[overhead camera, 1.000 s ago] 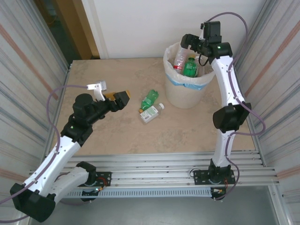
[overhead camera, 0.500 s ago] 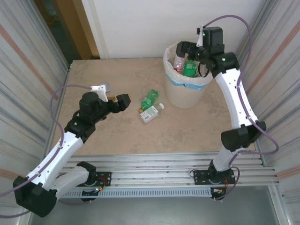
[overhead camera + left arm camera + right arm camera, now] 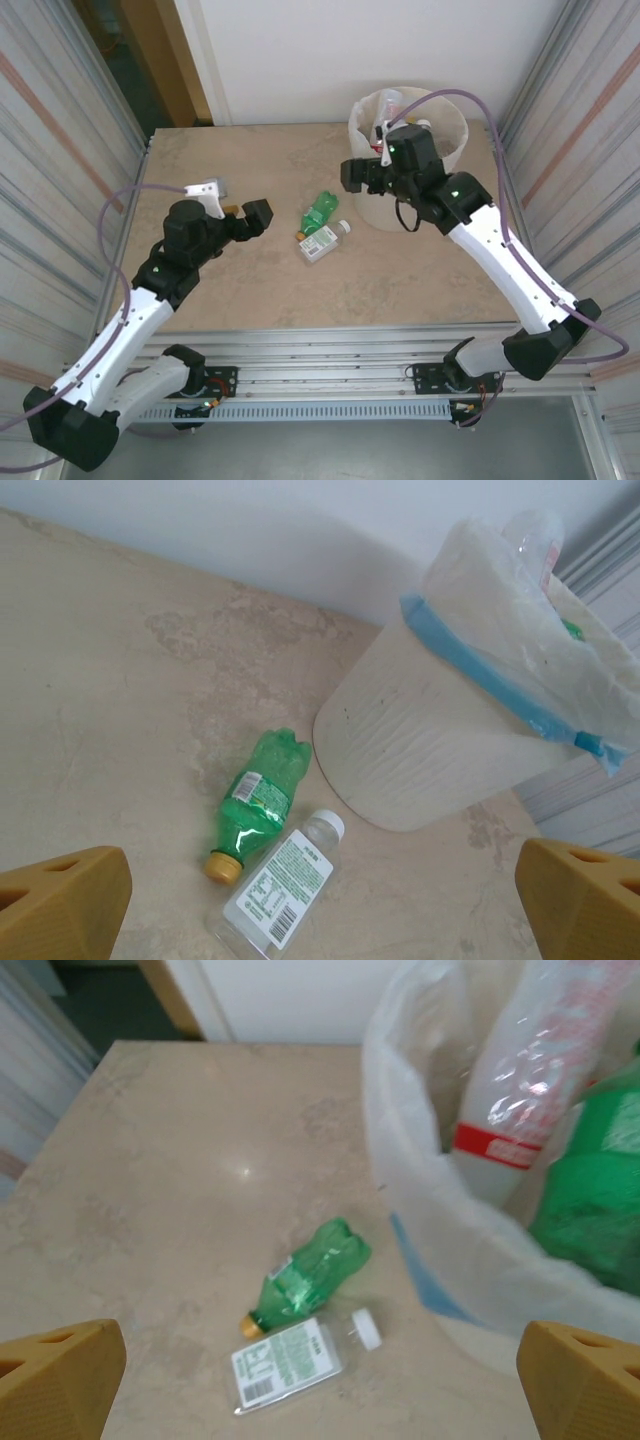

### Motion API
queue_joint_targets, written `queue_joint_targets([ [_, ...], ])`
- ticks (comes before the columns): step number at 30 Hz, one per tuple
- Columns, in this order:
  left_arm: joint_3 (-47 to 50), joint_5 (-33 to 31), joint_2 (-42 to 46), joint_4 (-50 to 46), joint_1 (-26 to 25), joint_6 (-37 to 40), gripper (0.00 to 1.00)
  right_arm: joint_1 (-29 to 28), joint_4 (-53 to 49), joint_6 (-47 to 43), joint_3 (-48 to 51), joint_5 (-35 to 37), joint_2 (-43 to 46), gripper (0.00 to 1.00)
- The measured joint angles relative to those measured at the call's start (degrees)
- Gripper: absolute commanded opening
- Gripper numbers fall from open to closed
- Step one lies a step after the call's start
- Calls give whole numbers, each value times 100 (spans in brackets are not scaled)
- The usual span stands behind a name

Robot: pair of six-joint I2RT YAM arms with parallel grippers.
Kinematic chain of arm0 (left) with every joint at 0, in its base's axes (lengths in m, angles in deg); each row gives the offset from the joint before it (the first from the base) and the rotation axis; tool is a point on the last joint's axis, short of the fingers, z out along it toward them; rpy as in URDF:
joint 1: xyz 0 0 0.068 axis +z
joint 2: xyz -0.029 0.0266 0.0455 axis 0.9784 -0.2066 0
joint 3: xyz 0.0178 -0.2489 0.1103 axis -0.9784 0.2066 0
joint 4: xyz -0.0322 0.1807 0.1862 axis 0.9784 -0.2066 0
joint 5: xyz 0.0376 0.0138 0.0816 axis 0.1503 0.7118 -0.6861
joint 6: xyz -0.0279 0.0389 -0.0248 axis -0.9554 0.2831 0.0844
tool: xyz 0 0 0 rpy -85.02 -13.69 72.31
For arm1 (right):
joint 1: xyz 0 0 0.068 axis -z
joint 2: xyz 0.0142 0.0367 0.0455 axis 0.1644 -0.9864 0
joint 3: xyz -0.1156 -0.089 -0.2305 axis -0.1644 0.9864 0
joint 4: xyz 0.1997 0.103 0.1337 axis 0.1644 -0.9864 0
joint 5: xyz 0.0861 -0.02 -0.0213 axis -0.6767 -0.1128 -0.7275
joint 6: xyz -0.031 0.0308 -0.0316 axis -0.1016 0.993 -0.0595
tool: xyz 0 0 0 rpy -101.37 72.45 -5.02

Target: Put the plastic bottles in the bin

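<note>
One pale, marbled surface carries everything, walled in by ribbed metal panels on both sides and a white wall at the back. The bin is the biggest thing on it, a round cream wastebasket standing upright at the far right, lined with a translucent white bag whose blue edge folds over the rim. Inside it the right wrist view shows a clear bottle with a red label band standing on end and a green bottle beside it, both blurred.

The right gripper hangs in front of the bin's near-left side, its jaws spread wide with nothing between them. The left gripper sits over the left part of the surface, pointed towards the bin, its jaws also spread wide and holding nothing; it is well apart from the loose bottles.

Two plastic bottles lie on their sides on the surface just left of the bin's base. The green bottle with an orange cap is the one nearer the bin's foot, its crumpled bottom end towards the bin. The clear bottle with a white cap and a white printed label lies close alongside it on the near side; whether the two touch I cannot tell
</note>
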Motion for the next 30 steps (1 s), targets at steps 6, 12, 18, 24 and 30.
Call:
queue_joint_targets([
  [6, 173, -232, 162, -48, 59, -22, 99, -831, -7, 192, 26, 378, -212, 99],
  [12, 498, -299, 249, -164, 490, -201, 99, -1443, -11, 293, 9, 470, -723, 99],
  [18, 822, -352, 557, -177, 822, -402, 99, -1805, -24, 367, -168, 422, -1434, 99],
  [24, 1292, -393, 844, -166, 1235, -621, 99, -1963, -26, 446, -413, 382, -2050, 99],
  [30, 1449, -374, 846, -162, 1508, -739, 99, -1840, -114, 678, -673, 420, -2841, 98],
])
